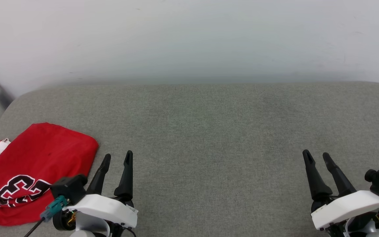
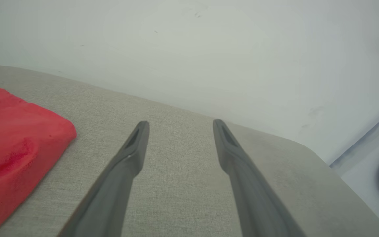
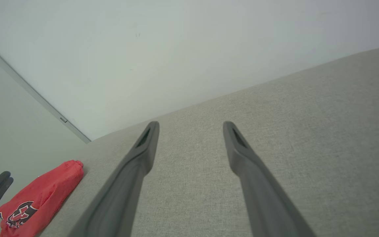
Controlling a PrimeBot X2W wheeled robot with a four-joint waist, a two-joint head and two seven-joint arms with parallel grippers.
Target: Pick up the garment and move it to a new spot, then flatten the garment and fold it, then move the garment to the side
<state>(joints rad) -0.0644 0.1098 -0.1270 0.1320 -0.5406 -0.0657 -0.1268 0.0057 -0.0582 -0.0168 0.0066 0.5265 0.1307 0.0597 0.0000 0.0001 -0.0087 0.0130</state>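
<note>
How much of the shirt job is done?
It looks nearly finished. The garment lies in a compact, folded-looking bundle at the left end of the gray cushion, so picking up, flattening, folding and moving aside seem done. Nothing is in hand: the left gripper and right gripper are open and empty. Little seems left, perhaps only tidying.

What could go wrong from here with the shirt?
1. The shirt lies at the cushion's left edge; a careless pull might drag it off.
2. The cable by the open left gripper runs close by the shirt's hem and could snag it.
3. The open right gripper is far from the shirt, so a two-arm grasp needs a long reach.
</note>
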